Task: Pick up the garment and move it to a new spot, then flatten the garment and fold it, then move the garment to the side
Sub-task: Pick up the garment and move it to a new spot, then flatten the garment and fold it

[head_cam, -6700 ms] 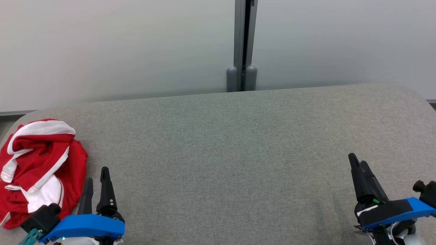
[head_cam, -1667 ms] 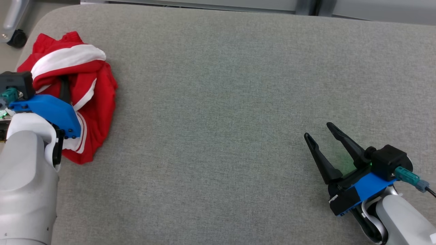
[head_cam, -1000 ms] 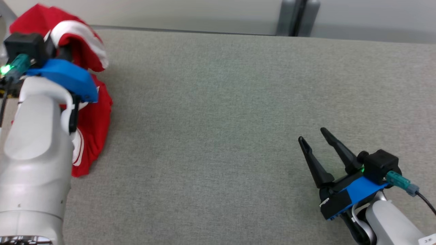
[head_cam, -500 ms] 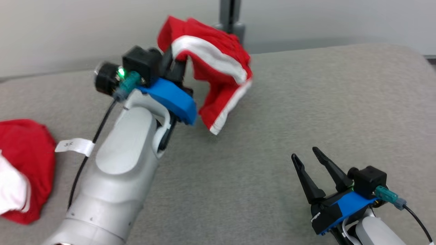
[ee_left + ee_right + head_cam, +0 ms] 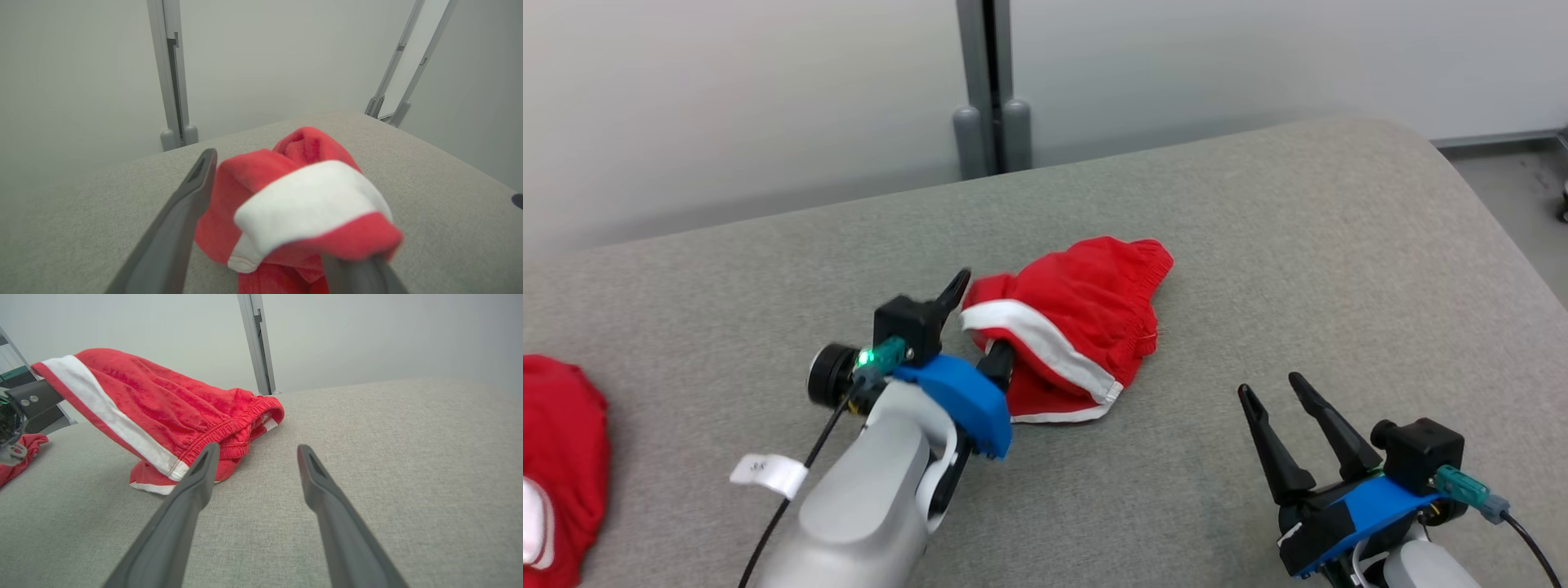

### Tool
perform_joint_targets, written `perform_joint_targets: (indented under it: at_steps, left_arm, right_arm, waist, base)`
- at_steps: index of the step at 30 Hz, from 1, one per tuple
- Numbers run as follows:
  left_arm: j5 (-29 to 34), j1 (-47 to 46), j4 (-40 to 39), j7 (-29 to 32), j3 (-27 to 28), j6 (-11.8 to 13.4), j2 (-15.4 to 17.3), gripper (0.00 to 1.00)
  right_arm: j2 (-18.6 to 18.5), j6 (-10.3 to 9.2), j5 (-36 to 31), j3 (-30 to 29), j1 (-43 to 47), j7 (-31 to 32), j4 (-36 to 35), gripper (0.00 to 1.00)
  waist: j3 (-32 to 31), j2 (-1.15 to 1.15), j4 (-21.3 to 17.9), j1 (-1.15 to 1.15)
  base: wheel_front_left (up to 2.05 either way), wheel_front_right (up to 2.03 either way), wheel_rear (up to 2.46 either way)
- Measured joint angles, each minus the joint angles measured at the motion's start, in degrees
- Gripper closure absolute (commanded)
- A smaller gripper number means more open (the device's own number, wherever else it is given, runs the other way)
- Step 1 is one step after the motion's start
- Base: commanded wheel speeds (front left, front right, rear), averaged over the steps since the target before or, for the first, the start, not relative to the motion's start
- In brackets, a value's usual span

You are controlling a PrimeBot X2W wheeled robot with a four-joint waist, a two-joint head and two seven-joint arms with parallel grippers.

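Near the middle of the grey worktop: red garment with a white stripe, lying in a crumpled heap, elastic waistband toward the far right. Left gripper right at its near-left edge, jaws spread wide and clamping nothing, though with a fold of the cloth draped over one finger. Right gripper well apart to the right, low over bare worktop, jaws wide and empty. Judging by this: pick-up and move to a new spot as good as done, finger not yet clear of the cloth. Left to do: flattening, folding, shifting to the side. Second red cloth at the far left edge, well apart.
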Motion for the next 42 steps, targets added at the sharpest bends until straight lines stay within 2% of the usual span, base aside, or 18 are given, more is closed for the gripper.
perform_joint_targets:
  at_steps: [5, 7, 11, 16, 21, 27, 35, 42]
  left_arm:
    - [1.8, 7.2, -0.3, 0.0, 2.6, 1.5, 1.8, 0.00]
    - [1.5, 10.7, -0.3, 0.0, 4.2, 1.1, 2.5, 0.00]
    - [1.0, 18.3, -3.5, 0.0, 9.8, 1.8, 4.3, 0.00]
    - [3.4, 25.6, -11.9, -0.1, 18.8, 4.6, 6.2, 0.00]
    - [8.2, 30.9, -19.6, -0.1, 25.3, 5.0, 5.3, 0.00]
    - [13.4, 36.8, -25.6, -0.1, 30.7, 5.0, 2.1, 0.00]
    - [15.8, 38.5, -26.0, -0.1, 32.9, 3.2, 0.3, 0.00]
    - [16.0, 37.2, -25.5, -0.1, 31.7, 2.3, 0.2, 0.00]
  right_arm:
    - [1.3, 0.00, -0.1, -1.9, 1.0, 0.0, 0.0, 0.00]
    - [1.8, 0.00, -0.3, -2.1, 1.6, 0.0, 0.1, 0.00]
    - [2.8, 0.00, -0.6, -4.7, 2.5, 0.0, 0.2, 0.00]
    - [3.4, 0.00, -1.2, -5.1, 3.0, 0.0, 0.2, 0.00]
    - [3.3, 0.00, -2.3, -6.3, 4.0, 0.0, 0.3, 0.00]
    - [3.5, 0.00, -3.3, -6.5, 5.4, 0.0, 0.9, 0.00]
    - [3.5, 0.01, -3.7, -4.9, 5.4, 0.0, 1.2, 0.00]
    - [2.2, 0.01, -1.9, -0.1, 4.9, 0.0, 3.3, 0.00]
  waist:
    - [-1.7, 0.00, 2.7, 0.00]
    - [-2.5, 0.00, 3.9, 0.00]
    - [-4.4, 0.00, 6.1, 0.00]
    - [-5.3, 0.00, 7.2, 0.00]
    - [-6.2, 0.00, 8.0, 0.00]
    - [-6.9, 0.00, 7.7, 0.00]
    - [-6.9, 0.00, 7.5, 0.00]
    - [-5.8, 0.00, 9.8, 0.00]
  base:
    - [0.00, 0.00, 0.00]
    - [0.00, 0.00, 0.00]
    - [0.00, 0.00, 0.00]
    - [0.00, 0.00, 0.00]
    - [0.00, 0.00, 0.00]
    - [0.00, 0.00, 0.00]
    - [0.00, 0.00, 0.00]
    - [0.00, 0.00, 0.00]
